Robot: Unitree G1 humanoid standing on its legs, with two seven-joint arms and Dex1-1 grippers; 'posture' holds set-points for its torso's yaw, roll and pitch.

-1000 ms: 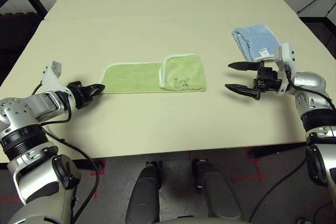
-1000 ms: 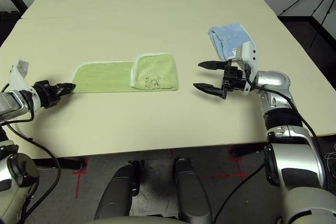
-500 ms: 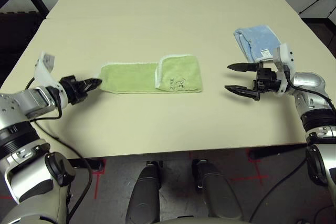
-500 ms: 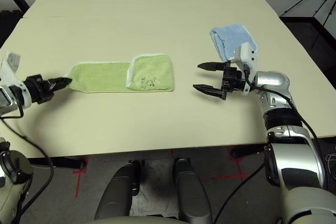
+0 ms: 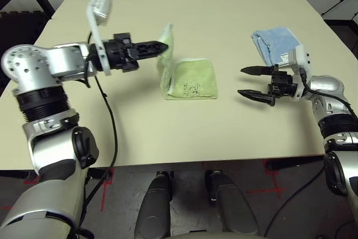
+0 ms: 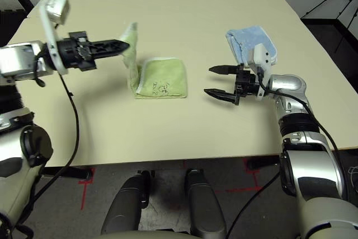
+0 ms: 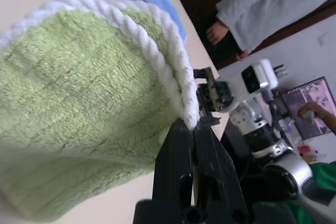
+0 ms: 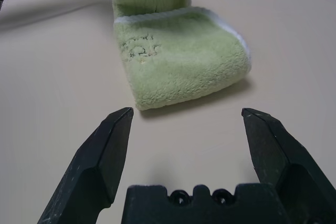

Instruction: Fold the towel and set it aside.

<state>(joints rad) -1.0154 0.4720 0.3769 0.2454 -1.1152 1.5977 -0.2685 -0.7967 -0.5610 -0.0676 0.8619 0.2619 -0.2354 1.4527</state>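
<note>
Step in hand: the left gripper point(image 5: 159, 47) is pinching the towel point(image 5: 190, 79) by its white-edged end, fingers clamped tight on the hem, and is holding that end up above the table point(image 5: 184, 132), upper middle of the frame; this looks like the second fold, the free end being carried over the part already doubled
Towel's place: its folded part with the small embroidered mark is lying flat at the frame's centre; the raised strip is standing up from its left edge
Next move: likely calling for the lifted end to be laid rightward over the folded part, edges matching, before letting go
Right gripper point(image 5: 250, 82): hovering wide open, holding nothing, near the towel's right edge but apart from it
Around: a folded blue cloth point(image 5: 272, 44) is lying right of centre, behind the right gripper
In the way: nothing is lying between the lifted end and the folded part; the open right gripper is waiting close to where the end may land
</note>
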